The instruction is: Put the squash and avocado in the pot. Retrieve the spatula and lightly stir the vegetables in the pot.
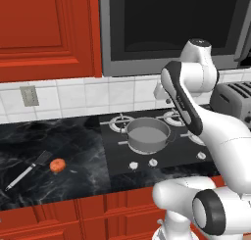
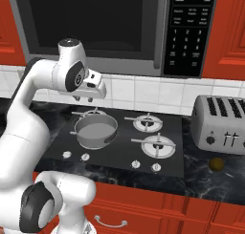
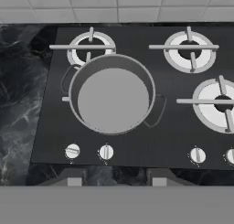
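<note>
Nearest your hand camera, the two dark fingertips (image 3: 75,178) rise at the bottom edge, well apart from each other with nothing between them, so you have the gripper (image 3: 113,179) spread wide. Just above them in that frame lies the black stove top (image 3: 173,127), with its row of white knobs (image 3: 106,152) along the lower part. At centre left you see the pot (image 3: 112,99), grey and bare inside, sitting on the front left burner.

From the left base view, you find the squash (image 1: 58,165) at the lower left of the frame on the dark marble counter (image 1: 73,141), well apart from the pot (image 1: 147,135). Look just left of the squash for the spatula (image 1: 28,169), lying flat, its dark blade near the squash and its handle running toward the lower left corner.

From the right base view, you find the avocado (image 2: 217,164) at the lower right, on the counter just in front of the toaster (image 2: 221,124), well apart from the pot (image 2: 95,131). Your gripper (image 2: 83,99) hangs above the stove, left of centre.
</note>
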